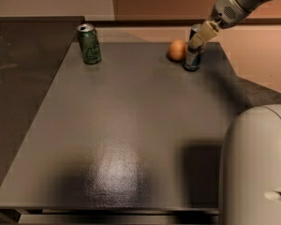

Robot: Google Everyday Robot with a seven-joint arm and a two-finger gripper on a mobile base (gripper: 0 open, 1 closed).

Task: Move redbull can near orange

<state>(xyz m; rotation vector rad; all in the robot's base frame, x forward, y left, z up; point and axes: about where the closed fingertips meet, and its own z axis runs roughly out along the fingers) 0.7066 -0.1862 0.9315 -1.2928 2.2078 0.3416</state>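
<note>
Redbull can [192, 60], a slim silver-and-blue cylinder, stands upright on the matte grey tabletop [131, 125] just beside the round orange [177, 50], cream pincer [195, 41] at its top, grip impossible to tell.

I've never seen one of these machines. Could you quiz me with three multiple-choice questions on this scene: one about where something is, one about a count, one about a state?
1. Where is the pincer?
A. at the top of the redbull can
B. inside a drawer
C. down on the floor

2. How many cans stand on the table?
A. one
B. two
C. four

3. How is the green can standing?
A. on its side
B. upright
C. crushed flat

Answers:
1 A: the pincer is up against the redbull can's top, and that can is close beside the orange.
2 B: only the redbull can and the green can are there.
3 B: its metal top faces up.
</note>
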